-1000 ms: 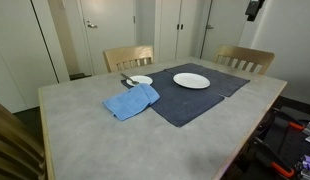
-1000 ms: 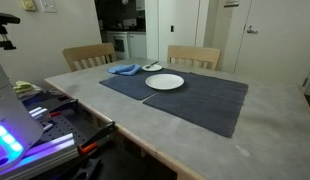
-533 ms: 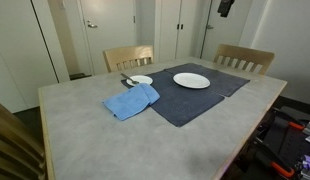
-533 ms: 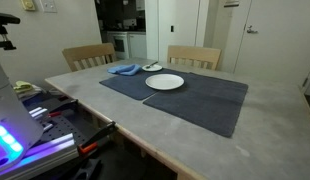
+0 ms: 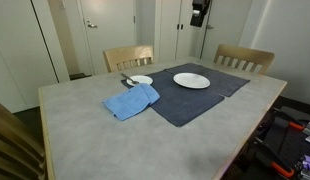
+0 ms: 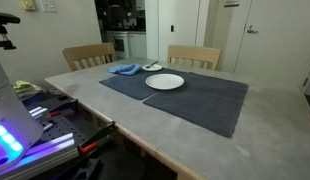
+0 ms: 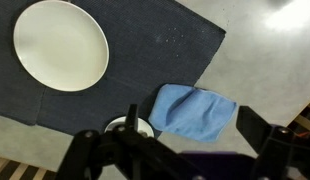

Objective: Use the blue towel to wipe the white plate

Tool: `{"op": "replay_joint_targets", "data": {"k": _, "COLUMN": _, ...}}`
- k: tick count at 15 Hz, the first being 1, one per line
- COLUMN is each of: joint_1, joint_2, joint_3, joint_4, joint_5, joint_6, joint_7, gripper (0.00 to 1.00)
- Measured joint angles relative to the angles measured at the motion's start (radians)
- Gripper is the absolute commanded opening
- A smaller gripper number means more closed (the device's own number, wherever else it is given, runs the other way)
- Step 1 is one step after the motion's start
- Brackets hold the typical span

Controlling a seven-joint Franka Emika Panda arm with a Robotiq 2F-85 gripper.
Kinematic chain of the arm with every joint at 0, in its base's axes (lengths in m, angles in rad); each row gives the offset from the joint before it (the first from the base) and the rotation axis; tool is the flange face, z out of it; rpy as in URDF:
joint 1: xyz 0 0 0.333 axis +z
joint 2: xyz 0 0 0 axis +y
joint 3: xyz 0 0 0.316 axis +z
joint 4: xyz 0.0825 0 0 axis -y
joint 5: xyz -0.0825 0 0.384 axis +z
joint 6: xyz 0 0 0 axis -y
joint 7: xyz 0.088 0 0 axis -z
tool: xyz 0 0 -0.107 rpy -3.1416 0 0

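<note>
The blue towel (image 5: 131, 100) lies crumpled on the grey table, half on the left edge of the dark placemat (image 5: 200, 98). The white plate (image 5: 191, 80) sits on the placemat further back. Both show in an exterior view, the towel (image 6: 123, 69) and the plate (image 6: 164, 82). My gripper (image 5: 199, 12) hangs high above the table's far side. In the wrist view its fingers are spread wide and empty (image 7: 165, 130), with the towel (image 7: 195, 112) far below between them and the plate (image 7: 61, 45) at upper left.
A small white dish with utensils (image 5: 138, 80) stands just behind the towel, also seen in the wrist view (image 7: 130, 127). Two wooden chairs (image 5: 128, 57) (image 5: 245, 58) stand at the far side. A chair back (image 5: 15, 145) is at the near left corner.
My gripper has moved leftward along the top of the exterior view, from above the right chair towards the plate. Towel and plate have not moved.
</note>
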Motion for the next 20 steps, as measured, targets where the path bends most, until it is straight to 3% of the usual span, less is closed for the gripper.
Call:
{"op": "replay_joint_targets", "data": {"k": 10, "joint_1": 0.028, "joint_2": 0.216, "joint_3": 0.116, "joint_4": 0.125, "joint_5": 0.012, "joint_6": 0.095, "joint_7": 0.000, "gripper": 1.00}}
{"op": "replay_joint_targets", "data": {"k": 20, "joint_1": 0.047, "joint_2": 0.496, "joint_3": 0.196, "joint_4": 0.295, "joint_5": -0.096, "joint_6": 0.140, "joint_7": 0.037, "gripper": 1.00}}
